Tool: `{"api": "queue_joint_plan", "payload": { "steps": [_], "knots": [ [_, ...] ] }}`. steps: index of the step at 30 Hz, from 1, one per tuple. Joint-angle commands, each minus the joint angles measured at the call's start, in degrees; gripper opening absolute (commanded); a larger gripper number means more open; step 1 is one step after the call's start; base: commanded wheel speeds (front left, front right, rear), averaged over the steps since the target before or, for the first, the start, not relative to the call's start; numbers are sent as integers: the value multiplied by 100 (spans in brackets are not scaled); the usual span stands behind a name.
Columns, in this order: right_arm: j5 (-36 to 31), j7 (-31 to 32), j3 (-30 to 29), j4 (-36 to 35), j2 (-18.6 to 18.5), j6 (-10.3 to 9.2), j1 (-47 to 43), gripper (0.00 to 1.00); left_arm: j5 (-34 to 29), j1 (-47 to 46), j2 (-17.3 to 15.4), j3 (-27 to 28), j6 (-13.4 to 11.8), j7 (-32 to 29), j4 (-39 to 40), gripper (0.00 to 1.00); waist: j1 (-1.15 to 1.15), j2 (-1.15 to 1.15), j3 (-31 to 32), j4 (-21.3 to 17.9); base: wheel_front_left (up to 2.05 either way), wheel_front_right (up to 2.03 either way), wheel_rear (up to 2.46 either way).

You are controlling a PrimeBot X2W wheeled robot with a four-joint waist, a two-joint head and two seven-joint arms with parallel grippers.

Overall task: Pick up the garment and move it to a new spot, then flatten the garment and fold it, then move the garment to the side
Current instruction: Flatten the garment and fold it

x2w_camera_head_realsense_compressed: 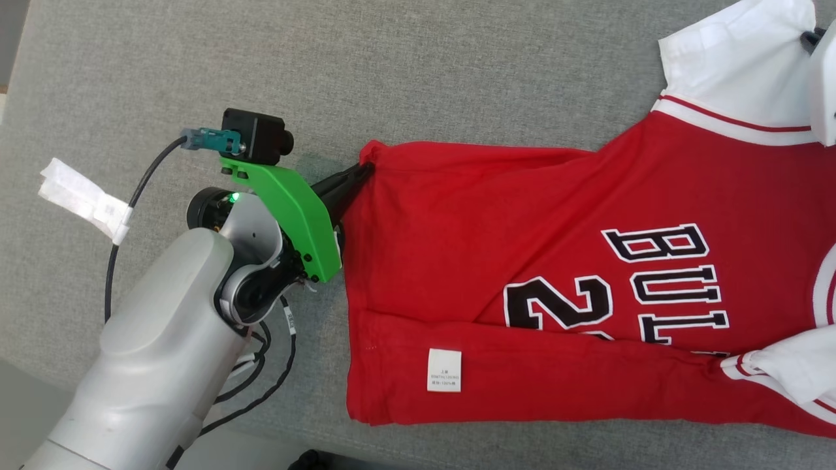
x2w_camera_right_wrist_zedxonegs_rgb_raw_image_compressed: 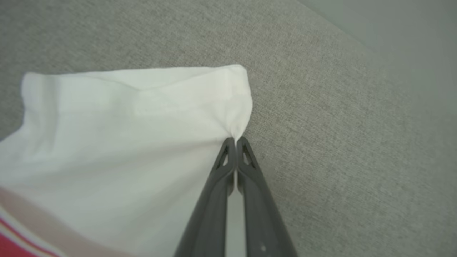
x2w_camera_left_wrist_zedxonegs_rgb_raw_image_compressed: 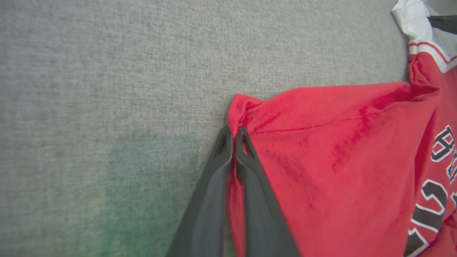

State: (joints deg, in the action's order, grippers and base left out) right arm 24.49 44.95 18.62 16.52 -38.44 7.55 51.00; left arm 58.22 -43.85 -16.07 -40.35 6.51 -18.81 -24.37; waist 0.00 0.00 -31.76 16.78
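Observation:
The garment (x2w_camera_head_realsense_compressed: 522, 261) is a red jersey with white sleeves and black lettering, lying on a grey fabric surface (x2w_camera_head_realsense_compressed: 392, 65). My left gripper (x2w_camera_head_realsense_compressed: 366, 171) is shut on the jersey's red hem corner at its left end; in the left wrist view the gripper (x2w_camera_left_wrist_zedxonegs_rgb_raw_image_compressed: 234, 134) pinches the red cloth (x2w_camera_left_wrist_zedxonegs_rgb_raw_image_compressed: 321, 142) between its dark fingers. My right gripper (x2w_camera_right_wrist_zedxonegs_rgb_raw_image_compressed: 235, 140) is shut on the corner of a white sleeve (x2w_camera_right_wrist_zedxonegs_rgb_raw_image_compressed: 125, 142). In the head view that sleeve (x2w_camera_head_realsense_compressed: 731, 59) lies at the upper right, beside the pale right arm (x2w_camera_head_realsense_compressed: 824, 85).
A white paper tag (x2w_camera_head_realsense_compressed: 81, 196) is wrapped on the black cable (x2w_camera_head_realsense_compressed: 111, 261) left of my left arm. A white care label (x2w_camera_head_realsense_compressed: 444, 370) shows on the folded lower hem. A second white sleeve (x2w_camera_head_realsense_compressed: 790, 369) lies at the lower right.

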Motion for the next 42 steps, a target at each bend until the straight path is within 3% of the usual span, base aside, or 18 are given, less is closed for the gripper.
{"api": "queue_joint_plan", "payload": {
  "steps": [1, 13, 22, 27, 33, 42],
  "knots": [
    [-44, -183, -113, 56, 22, -12, 68, 0, 83, 55, 20, -28, 7, -5, -52, 0, 0, 0, 60, -66, 0, 0, 0],
    [-85, -929, -494, 32, 75, -12, 114, 0, 226, -81, -373, 616, -373, 401, 218, 0, 0, 0, 315, -361, 0, 0, 0],
    [-102, -1598, -418, -92, 228, -12, -142, 0, 199, -73, -367, 646, -474, 464, 315, 0, 0, 0, 532, -572, 0, 0, 0],
    [45, -2306, -525, -574, 189, -12, -812, 0, 254, 452, -465, 665, -485, 689, 820, 0, 0, 0, 755, -718, 0, 0, 0],
    [245, -3065, -1027, -1229, 283, -11, -2414, 0, 458, 1545, -748, 707, -657, 851, 1957, 0, 0, 0, 1113, -887, 0, 0, 0],
    [161, -3725, -1583, -1396, 1102, -11, -4091, 0, 834, 2822, -1076, 958, -1123, 1009, 2764, 0, 0, 0, 1516, -1189, 0, 0, 0]
  ]
}}
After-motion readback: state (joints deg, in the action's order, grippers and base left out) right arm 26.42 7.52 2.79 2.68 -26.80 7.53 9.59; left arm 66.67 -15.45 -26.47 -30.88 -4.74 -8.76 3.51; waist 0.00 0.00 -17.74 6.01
